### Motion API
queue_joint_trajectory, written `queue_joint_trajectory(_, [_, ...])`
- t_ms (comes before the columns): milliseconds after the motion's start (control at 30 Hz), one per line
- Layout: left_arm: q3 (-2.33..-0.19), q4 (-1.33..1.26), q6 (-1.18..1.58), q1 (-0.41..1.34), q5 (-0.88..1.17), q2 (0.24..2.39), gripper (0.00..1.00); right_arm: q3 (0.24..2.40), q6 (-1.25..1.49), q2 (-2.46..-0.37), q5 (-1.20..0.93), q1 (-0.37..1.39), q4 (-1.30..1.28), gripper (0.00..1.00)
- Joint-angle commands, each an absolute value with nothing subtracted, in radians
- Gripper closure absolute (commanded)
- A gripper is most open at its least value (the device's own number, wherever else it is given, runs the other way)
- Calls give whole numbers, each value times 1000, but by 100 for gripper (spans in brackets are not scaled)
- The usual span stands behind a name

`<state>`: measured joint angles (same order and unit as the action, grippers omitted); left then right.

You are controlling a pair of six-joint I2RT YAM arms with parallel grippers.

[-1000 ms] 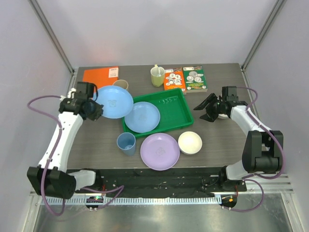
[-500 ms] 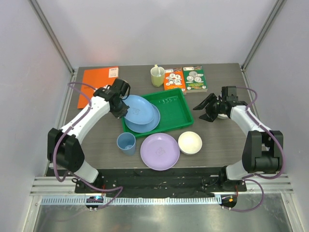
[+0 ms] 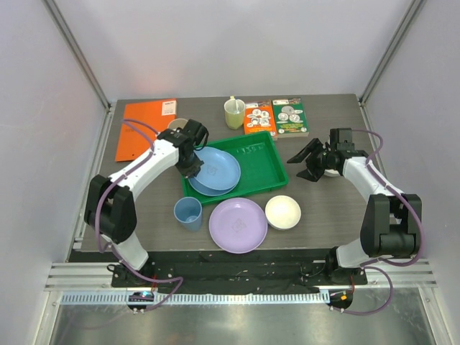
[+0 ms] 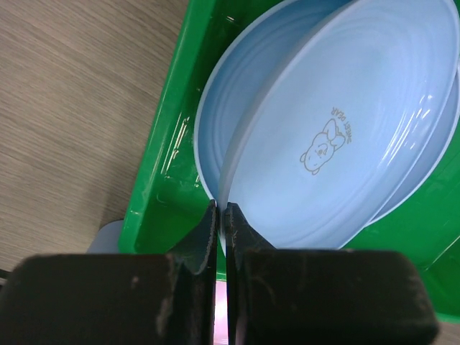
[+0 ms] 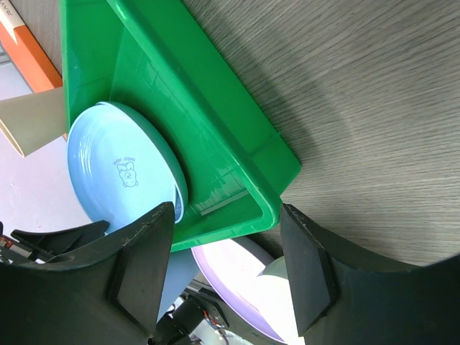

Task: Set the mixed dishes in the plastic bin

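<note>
My left gripper [image 3: 192, 167] [image 4: 221, 211] is shut on the near rim of a light blue plate [image 3: 220, 164] [image 4: 345, 136]. That plate is tilted over a second light blue plate [image 3: 204, 188] [image 4: 209, 122], which lies in the green plastic bin [image 3: 269, 154] [image 4: 164, 151]. In front of the bin stand a blue cup [image 3: 188, 213], a lilac plate [image 3: 238, 224] and a cream bowl [image 3: 282, 212]. A beige cup [image 3: 177, 124] shows partly behind the left arm. My right gripper [image 3: 305, 159] [image 5: 226, 215] hangs open right of the bin, holding nothing.
An orange folder [image 3: 140, 128] lies at the back left. A pale mug with a spoon [image 3: 233, 113] and two booklets [image 3: 274, 117] sit behind the bin. The right wrist view shows the bin's corner [image 5: 273, 180] and the stacked plates [image 5: 115, 172].
My left arm has swung right from the table's left side, carrying the light blue plate over the bin and onto the other blue plate. The right arm has stayed put.
</note>
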<state>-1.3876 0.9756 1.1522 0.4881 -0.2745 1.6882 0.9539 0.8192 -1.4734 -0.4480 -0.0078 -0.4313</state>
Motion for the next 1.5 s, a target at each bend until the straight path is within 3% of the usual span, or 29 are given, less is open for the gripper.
queue_joint_trajectory(0, [-1436, 943, 1137, 492, -288, 1689, 99, 992, 825, -1488, -453, -3, -423, 34])
queue_joint_trajectory(133, [-1440, 953, 1120, 494, -298, 1697, 93, 1020, 816, -1514, -457, -2, -426, 34])
queue_joint_trajectory(167, [-1440, 960, 1117, 494, -298, 1700, 85, 1031, 810, -1517, -456, -3, -429, 34])
queue_joint_trajectory(233, [-1445, 969, 1095, 492, -293, 1704, 78, 1037, 810, -1523, -453, -3, -437, 34])
queue_joint_trajectory(367, [-1443, 995, 1077, 492, -304, 1707, 47, 1034, 805, -1529, -451, -3, -439, 34])
queue_joint_trajectory(400, [-1440, 999, 1075, 492, -305, 1709, 45, 1032, 807, -1529, -451, -3, -439, 34])
queue_joint_trajectory(567, [-1439, 1019, 1071, 492, -319, 1698, 44, 1087, 756, -1511, -463, 0, -437, 34])
queue_joint_trajectory(633, [-1453, 1031, 1068, 492, -328, 1681, 44, 1159, 674, -1502, -404, 86, -503, 32])
queue_joint_trajectory(867, [-1523, 1037, 1046, 482, -399, 1605, 25, 1373, 681, -1520, -316, 296, -522, 25])
queue_joint_trajectory(1133, [-1450, 1111, 1060, 468, -433, 1525, 20, 1279, 620, -1517, -305, 489, -561, 24])
queue_joint_trajectory(1467, [-1246, 956, 1029, 390, -351, 1246, 16, 1175, 494, -1546, -140, 724, -626, 25])
